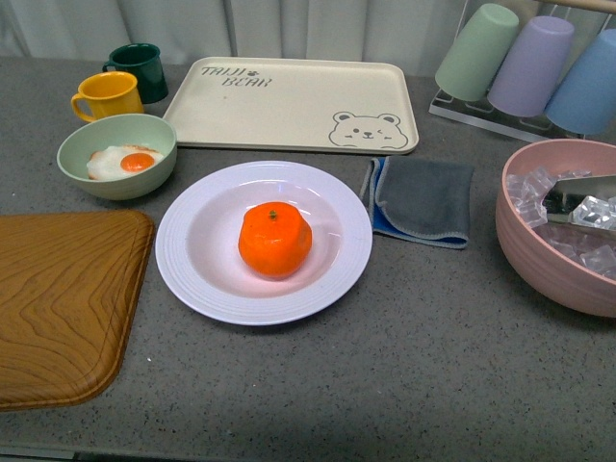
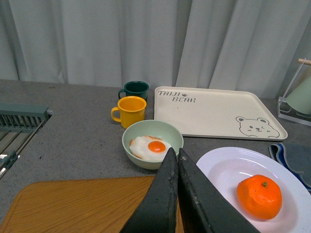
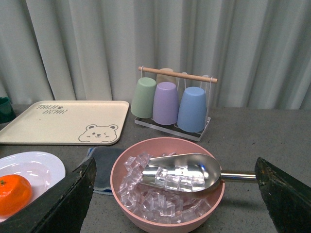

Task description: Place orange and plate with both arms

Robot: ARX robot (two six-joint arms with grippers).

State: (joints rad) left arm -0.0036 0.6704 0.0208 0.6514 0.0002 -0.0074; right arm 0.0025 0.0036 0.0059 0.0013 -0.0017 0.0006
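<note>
Orange (image 1: 275, 239) rests on plate (image 1: 192, 260); left fingers (image 2: 167, 194), closed, escape front view.

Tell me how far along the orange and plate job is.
Looks done: the orange sits in the middle of the plate on the counter. In hand: nothing; the left fingers are shut and empty, the right fingers spread wide and empty. Left: nothing visible, unless the plate belongs elsewhere.
</note>
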